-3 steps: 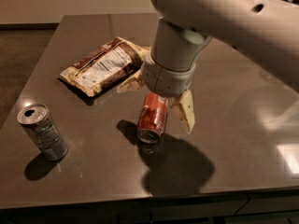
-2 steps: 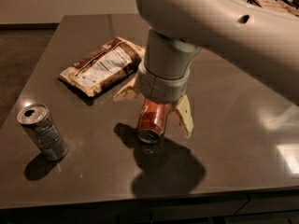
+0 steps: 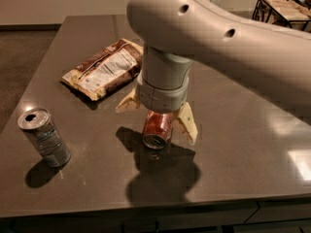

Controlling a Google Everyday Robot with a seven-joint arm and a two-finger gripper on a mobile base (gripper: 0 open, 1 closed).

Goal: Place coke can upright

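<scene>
The coke can (image 3: 156,128) is red-orange with a silver end facing the camera. It lies on the dark table (image 3: 243,144), near the middle front, with its shadow beneath it. My gripper (image 3: 158,113) reaches down from the large white arm and is open around the can. Its cream fingers (image 3: 188,123) stand on either side of the can. The can's upper end is hidden under the wrist.
A silver-grey can (image 3: 43,136) with a pale label stands upright at the front left. A brown snack bag (image 3: 104,68) lies flat behind and to the left of the gripper. The table's front edge is close below the can. A black rack (image 3: 282,8) stands at the far right.
The upper arm has swung left across the view. The gripper and the can have stayed almost in place, the gripper slightly lower.
</scene>
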